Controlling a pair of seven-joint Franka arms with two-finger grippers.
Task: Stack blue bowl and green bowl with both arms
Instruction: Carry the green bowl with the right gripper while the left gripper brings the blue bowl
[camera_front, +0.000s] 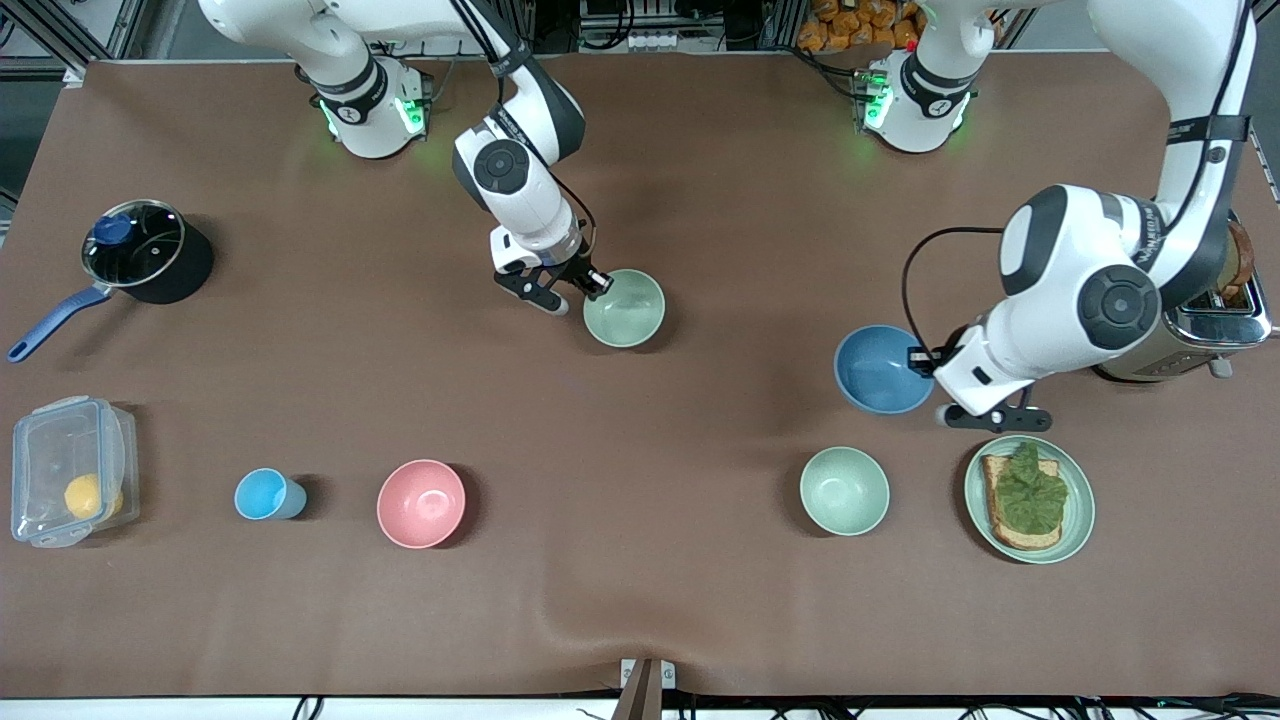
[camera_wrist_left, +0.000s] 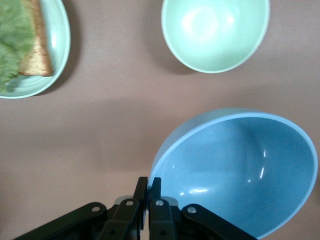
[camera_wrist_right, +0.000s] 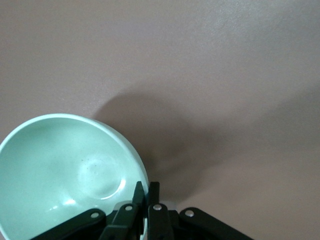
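Observation:
My left gripper (camera_front: 926, 366) is shut on the rim of the blue bowl (camera_front: 879, 369), at the left arm's end of the table. In the left wrist view the fingers (camera_wrist_left: 149, 184) pinch the rim, one inside and one outside, and the blue bowl (camera_wrist_left: 240, 170) hangs tilted over the brown table. My right gripper (camera_front: 596, 284) is shut on the rim of the green bowl (camera_front: 625, 308) near the table's middle. In the right wrist view the green bowl (camera_wrist_right: 65, 170) is pinched at its rim by that gripper (camera_wrist_right: 147, 189), and its shadow falls on the table beside it.
A second, mintier green bowl (camera_front: 844, 490) and a green plate with toast (camera_front: 1030, 497) lie nearer the front camera than the blue bowl. A toaster (camera_front: 1215, 320) stands beside the left arm. A pink bowl (camera_front: 421, 503), light-blue cup (camera_front: 266, 494), clear box (camera_front: 70, 485) and lidded pot (camera_front: 140, 250) lie toward the right arm's end.

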